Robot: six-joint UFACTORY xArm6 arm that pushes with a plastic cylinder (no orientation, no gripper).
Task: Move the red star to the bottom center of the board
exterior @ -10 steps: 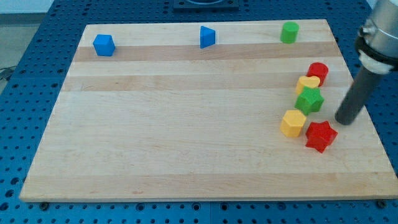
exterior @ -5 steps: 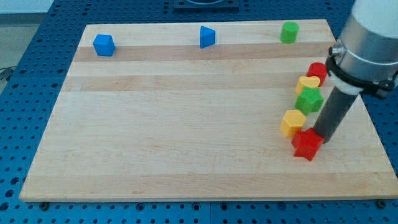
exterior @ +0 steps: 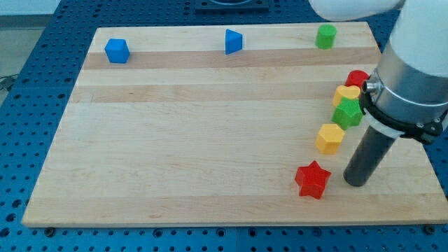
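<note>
The red star (exterior: 312,180) lies near the worktop's bottom edge, right of centre in the view, and my tip (exterior: 355,183) stands just to its right, apart from it by a narrow gap as far as I can tell. I have no fingers to open or shut, only this rod, so nothing is held; the star simply sits free on the wood. I judge the push toward bottom centre to be partly done: the next move calls for contact on the star's right side and a steady shove to the view's left, kept level with the bottom edge so it does not spin off. Just above sits a yellow hexagonal block (exterior: 330,138), then a green star (exterior: 347,113), another yellow block (exterior: 346,94) and a red block (exterior: 358,78). Along the top stand a green cylinder (exterior: 325,36), a blue triangular block (exterior: 233,41) and a blue cube (exterior: 117,50). The pale wooden worktop (exterior: 196,140) rests on blue perforated plate (exterior: 14,140).
</note>
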